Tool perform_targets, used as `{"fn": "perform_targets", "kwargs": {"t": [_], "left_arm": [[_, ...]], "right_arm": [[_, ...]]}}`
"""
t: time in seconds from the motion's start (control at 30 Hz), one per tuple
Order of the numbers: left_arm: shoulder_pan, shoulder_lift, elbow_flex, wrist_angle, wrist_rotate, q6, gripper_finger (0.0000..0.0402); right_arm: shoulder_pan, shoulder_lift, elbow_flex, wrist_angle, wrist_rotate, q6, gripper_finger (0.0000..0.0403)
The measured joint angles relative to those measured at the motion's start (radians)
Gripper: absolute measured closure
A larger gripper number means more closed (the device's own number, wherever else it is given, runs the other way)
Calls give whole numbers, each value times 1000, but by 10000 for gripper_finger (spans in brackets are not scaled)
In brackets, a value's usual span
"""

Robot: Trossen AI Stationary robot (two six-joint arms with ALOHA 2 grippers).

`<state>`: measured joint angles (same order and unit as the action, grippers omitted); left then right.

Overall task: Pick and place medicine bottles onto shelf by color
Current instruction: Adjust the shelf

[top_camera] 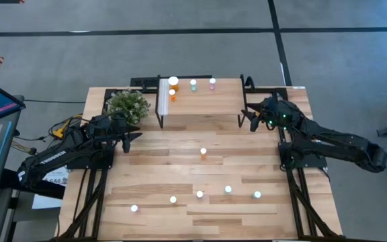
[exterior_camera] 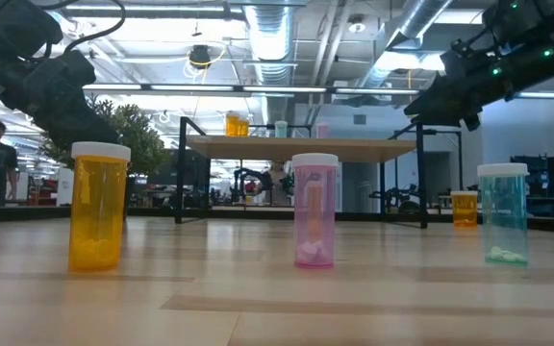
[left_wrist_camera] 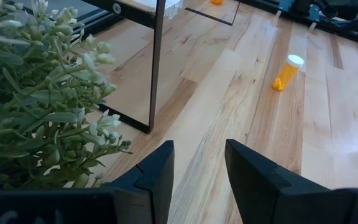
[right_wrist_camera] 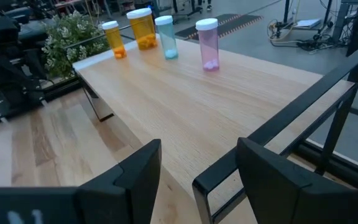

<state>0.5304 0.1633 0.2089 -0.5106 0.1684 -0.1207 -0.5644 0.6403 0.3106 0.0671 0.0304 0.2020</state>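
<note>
The shelf point(top_camera: 203, 107) stands at the table's far middle. On its left end stand two orange bottles point(right_wrist_camera: 142, 28) point(right_wrist_camera: 113, 38), and near its middle a pale green one point(right_wrist_camera: 166, 37) and a pink one point(right_wrist_camera: 208, 43). One orange bottle point(top_camera: 203, 153) stands mid-table, and several more bottles point(top_camera: 199, 194) stand in a row near the front edge. My right gripper point(right_wrist_camera: 197, 177) hovers open just off the shelf's right end. My left gripper point(left_wrist_camera: 199, 171) hovers open near the shelf's left front leg point(left_wrist_camera: 156, 68). Neither has anything between its fingers.
A potted plant point(top_camera: 127, 104) stands close beside my left gripper, at the shelf's left. The shelf's black metal frame point(right_wrist_camera: 303, 106) rises right in front of my right gripper. Wood, bare but for one orange bottle, lies between the shelf and the front row of bottles.
</note>
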Motion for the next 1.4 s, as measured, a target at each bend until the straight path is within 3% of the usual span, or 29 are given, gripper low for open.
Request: {"fn": "perform_targets", "kwargs": {"t": [0.6,0.77,1.0,1.4], "left_arm": [[0,0,0,0,0,0,272],[0,0,0,0,0,0,272],[0,0,0,0,0,0,272],[0,0,0,0,0,0,272]], "right_arm": [[0,3,-10,-46,134,14,168],[14,2,-3,5,124,41,168],[54,0,-3,111,18,60,168],[38,1,-3,116,20,55,168]]}}
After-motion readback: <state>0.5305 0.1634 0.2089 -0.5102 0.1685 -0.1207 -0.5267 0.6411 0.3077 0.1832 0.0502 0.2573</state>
